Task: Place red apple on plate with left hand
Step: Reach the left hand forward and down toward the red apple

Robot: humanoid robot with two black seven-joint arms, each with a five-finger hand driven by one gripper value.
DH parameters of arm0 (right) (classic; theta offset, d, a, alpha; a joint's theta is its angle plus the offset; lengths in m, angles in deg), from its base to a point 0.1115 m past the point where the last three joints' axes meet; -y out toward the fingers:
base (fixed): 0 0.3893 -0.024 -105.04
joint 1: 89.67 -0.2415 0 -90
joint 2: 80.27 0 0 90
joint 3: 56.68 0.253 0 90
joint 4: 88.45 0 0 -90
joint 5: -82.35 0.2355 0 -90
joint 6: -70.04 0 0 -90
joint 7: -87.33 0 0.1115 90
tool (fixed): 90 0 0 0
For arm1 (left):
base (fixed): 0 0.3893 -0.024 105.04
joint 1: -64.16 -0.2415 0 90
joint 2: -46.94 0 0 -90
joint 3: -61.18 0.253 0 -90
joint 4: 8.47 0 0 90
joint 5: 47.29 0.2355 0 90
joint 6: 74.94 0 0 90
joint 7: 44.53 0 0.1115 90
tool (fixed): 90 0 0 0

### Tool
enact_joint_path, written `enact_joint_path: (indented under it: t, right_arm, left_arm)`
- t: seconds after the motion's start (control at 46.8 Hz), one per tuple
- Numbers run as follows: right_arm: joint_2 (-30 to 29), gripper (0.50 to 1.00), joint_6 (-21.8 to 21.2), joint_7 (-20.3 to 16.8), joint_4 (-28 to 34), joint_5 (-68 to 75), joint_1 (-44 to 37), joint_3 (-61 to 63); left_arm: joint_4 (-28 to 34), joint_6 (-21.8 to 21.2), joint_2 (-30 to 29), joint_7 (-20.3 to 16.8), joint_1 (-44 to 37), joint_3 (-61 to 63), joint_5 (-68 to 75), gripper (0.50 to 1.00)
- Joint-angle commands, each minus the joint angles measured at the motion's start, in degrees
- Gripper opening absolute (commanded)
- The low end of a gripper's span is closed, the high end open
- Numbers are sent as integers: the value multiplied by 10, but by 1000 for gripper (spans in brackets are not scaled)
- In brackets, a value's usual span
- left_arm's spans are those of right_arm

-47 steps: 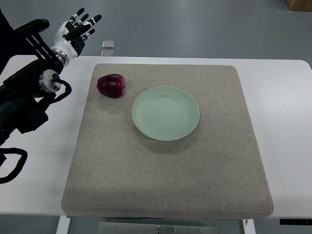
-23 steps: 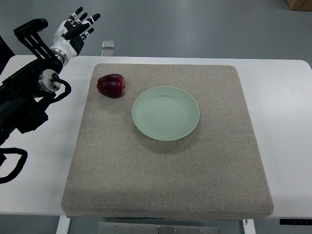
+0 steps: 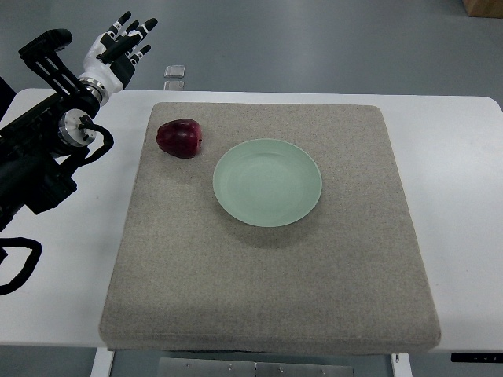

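Left hand (image 3: 118, 49) fingers apart, empty; red apple (image 3: 179, 138) beside plate (image 3: 267, 182); no legible writing, seemingly.

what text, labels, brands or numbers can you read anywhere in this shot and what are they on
None can be read.
Red apple: no sticker or label shows.
Plate: plain pale green, no print.
Grey mat and white table: no markings.
Left hand and its arm: black and white parts, no legible lettering.
Small clear object beyond the table's far edge: too small to tell if it carries text.
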Motion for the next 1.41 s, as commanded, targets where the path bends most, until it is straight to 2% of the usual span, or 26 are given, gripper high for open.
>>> enact_joint_path:
  t: [0.0,0.15,0.299,0.513,0.662,0.854,1.089,1.239,1.388]
  right_arm:
    - [0,964,0,0,0,0,0,0]
    - [0,964,0,0,0,0,0,0]
    - [0,964,0,0,0,0,0,0]
    - [0,964,0,0,0,0,0,1]
    - [0,964,0,0,0,0,0,0]
    - [0,964,0,0,0,0,0,1]
    - [0,964,0,0,0,0,0,0]
    - [0,964,0,0,0,0,0,0]
    - [0,964,0,0,0,0,0,1]
  left_arm:
    - [-1,-1,-3,-1,0,1,1,994]
    - [-4,-16,-10,-1,6,1,3,994]
    - [-33,-16,-29,-1,6,11,17,992]
    - [-67,-9,-56,-1,41,167,54,988]
    - [-124,-6,-101,-1,72,255,75,986]
    - [-197,-5,-152,-2,93,303,228,984]
    - [-252,7,-174,-1,96,304,403,988]
    - [-272,48,-184,3,96,324,464,988]
    - [-273,52,-190,2,107,358,514,988]
